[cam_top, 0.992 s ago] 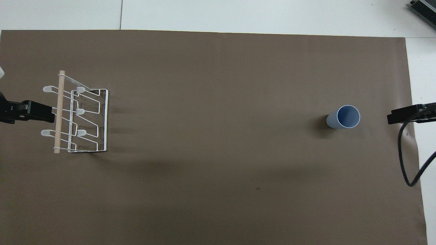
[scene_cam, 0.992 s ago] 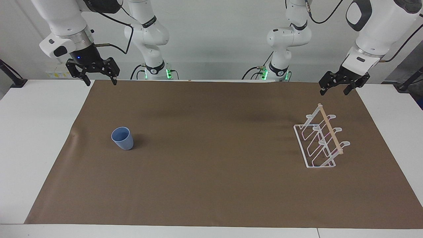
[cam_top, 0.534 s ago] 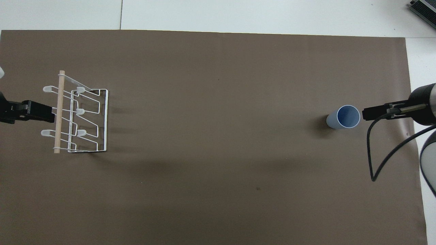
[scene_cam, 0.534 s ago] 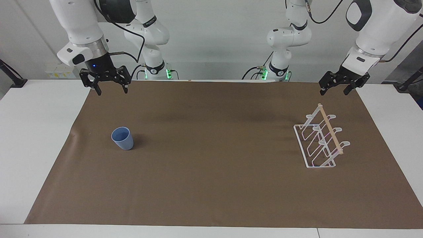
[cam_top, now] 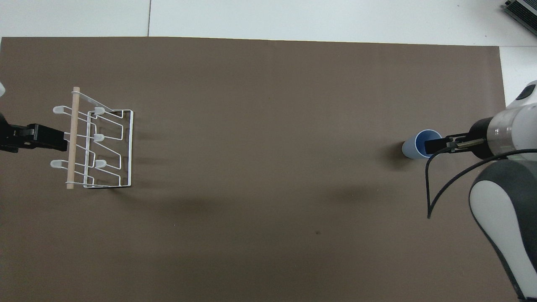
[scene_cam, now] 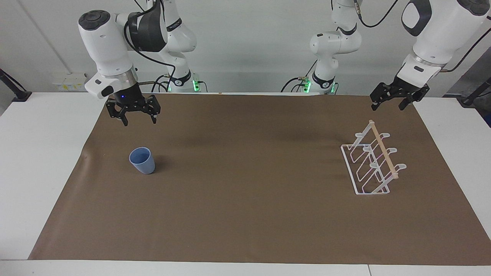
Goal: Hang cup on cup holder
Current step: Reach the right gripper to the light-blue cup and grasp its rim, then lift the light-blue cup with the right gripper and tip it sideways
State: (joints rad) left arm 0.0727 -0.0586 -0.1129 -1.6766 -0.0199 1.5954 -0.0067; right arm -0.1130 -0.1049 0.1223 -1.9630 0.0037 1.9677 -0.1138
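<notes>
Facing view: we see the cup upright on the surface toward the right arm's end, well apart from the cup holder. Our right pincer hangs above the cup, fingers spread, holding nothing. Our left pincer waits over the holder, fingers parted, empty.

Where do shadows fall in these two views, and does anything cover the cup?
Facing view: the cup casts a short dark shadow on the brown mat toward the cup holder; the right gripper hangs above it, apart. Overhead view: that raised gripper overlaps the cup's rim; soft arm shadows lie on the mat. The left gripper waits near the holder.
</notes>
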